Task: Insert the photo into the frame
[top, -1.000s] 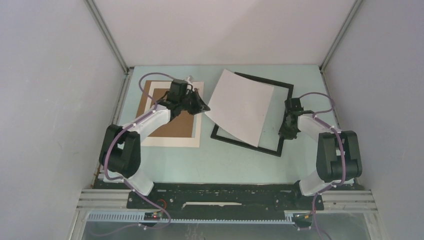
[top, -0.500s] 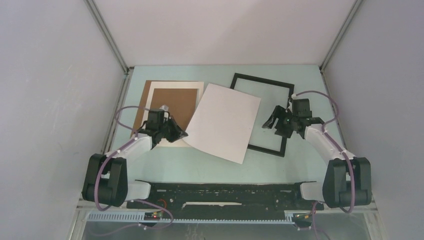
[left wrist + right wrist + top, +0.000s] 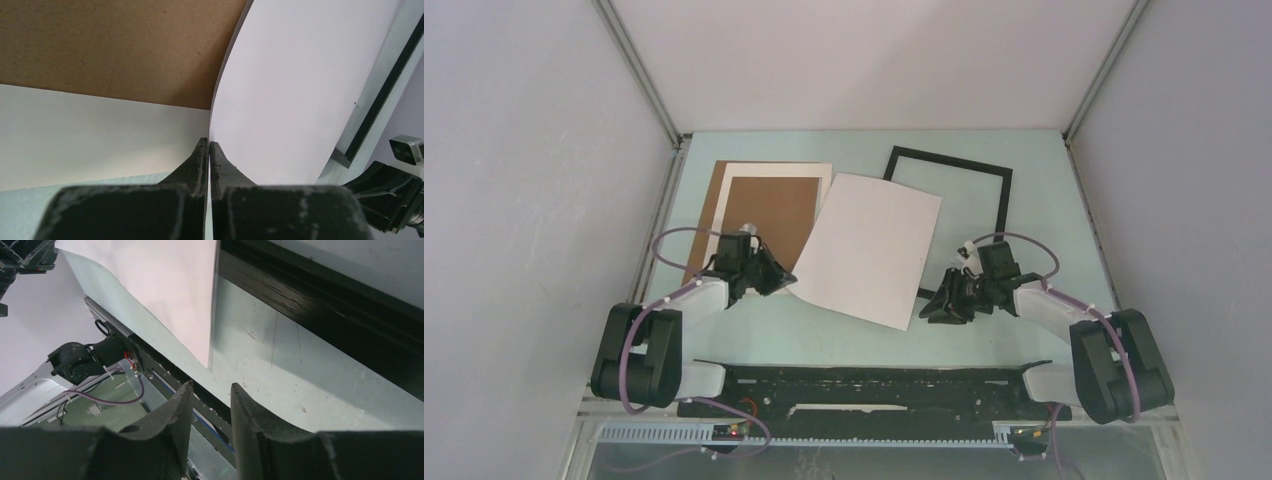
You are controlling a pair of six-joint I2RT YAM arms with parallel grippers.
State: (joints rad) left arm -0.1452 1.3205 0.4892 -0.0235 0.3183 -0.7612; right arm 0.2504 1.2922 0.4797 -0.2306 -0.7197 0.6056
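Note:
The photo [image 3: 869, 250] lies with a plain white side up, and its printed side does not show. It slants across the table's middle, its far right corner over the left part of the black frame [image 3: 949, 157]. My left gripper [image 3: 789, 283] is shut on the photo's near left edge, and the sheet [image 3: 300, 75] runs between the closed fingers of that gripper [image 3: 208, 142]. My right gripper [image 3: 927, 310] is low over the table just right of the photo's near right corner. In the right wrist view this gripper [image 3: 212, 385] is open and empty, with the photo's corner [image 3: 165, 280] ahead and the frame's edge [image 3: 325, 305] to the right.
A white mat sheet with a window lies on a brown cardboard board at the left, partly under the photo's left edge. The black base rail [image 3: 864, 385] runs along the near edge. Grey walls close in the table on three sides.
The left gripper pulled the photo left and nearer, mostly off the frame. The right arm swung from the frame's right side to the photo's near right corner, and its jaws opened.

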